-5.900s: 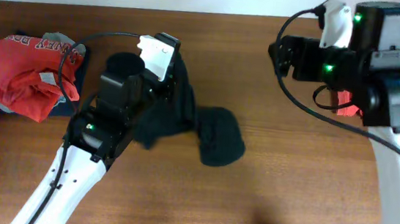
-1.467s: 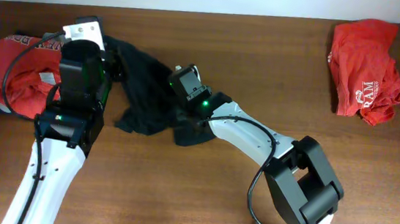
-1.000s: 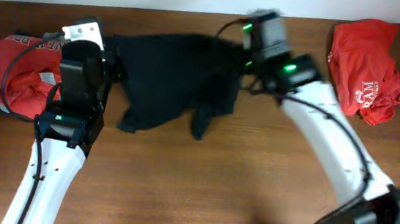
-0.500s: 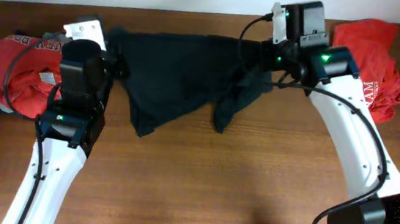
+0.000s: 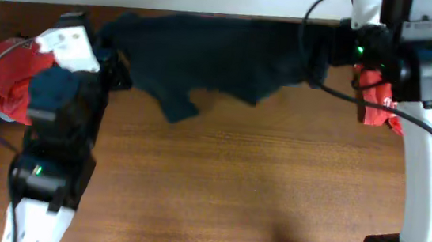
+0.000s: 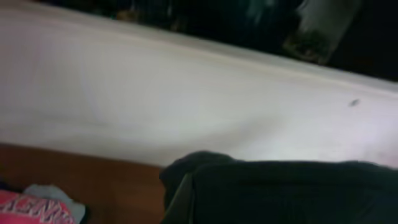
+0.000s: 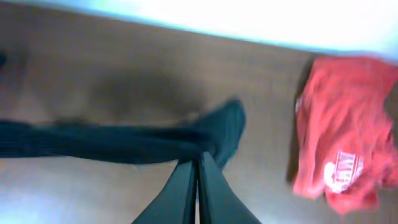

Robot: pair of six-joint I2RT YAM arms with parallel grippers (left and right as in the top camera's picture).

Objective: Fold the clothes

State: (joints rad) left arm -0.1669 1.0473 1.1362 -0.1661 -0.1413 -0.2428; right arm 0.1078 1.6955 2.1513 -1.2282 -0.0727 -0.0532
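- A heap of red T-shirts (image 5: pixel 4 77) lies at the left end of the worktop (image 5: pixel 217 193). The left wrist view catches a corner of it with white lettering and a scrap of grey cloth (image 6: pixel 46 191) beside it.
- The left arm (image 5: pixel 50 153) reaches up the left side and partly covers the heap.
- The left fingers (image 5: pixel 116 73) are clenched on the left end of the black T-shirt (image 5: pixel 222 54). In the left wrist view the dark fabric fills the lower right corner, with a white wall (image 6: pixel 155 106) behind it.
- The black T-shirt is stretched sideways between the two arms along the far edge of the worktop. A loose part of it hangs toward the near side, left of the middle.
- The overhead picture is blurred, so I cannot tell how much of the shirt touches the wood.
- The right fingers (image 7: pixel 196 171) are pressed together on the shirt's right end. In the right wrist view the cloth runs off to the left in a taut band and a sleeve (image 7: pixel 227 127) sticks out just above the fingertips.
- A second red T-shirt (image 7: pixel 339 149) with white lettering lies crumpled at the far right. It is apart from the black one and half hidden under the right arm (image 5: pixel 427 157) in the overhead view.
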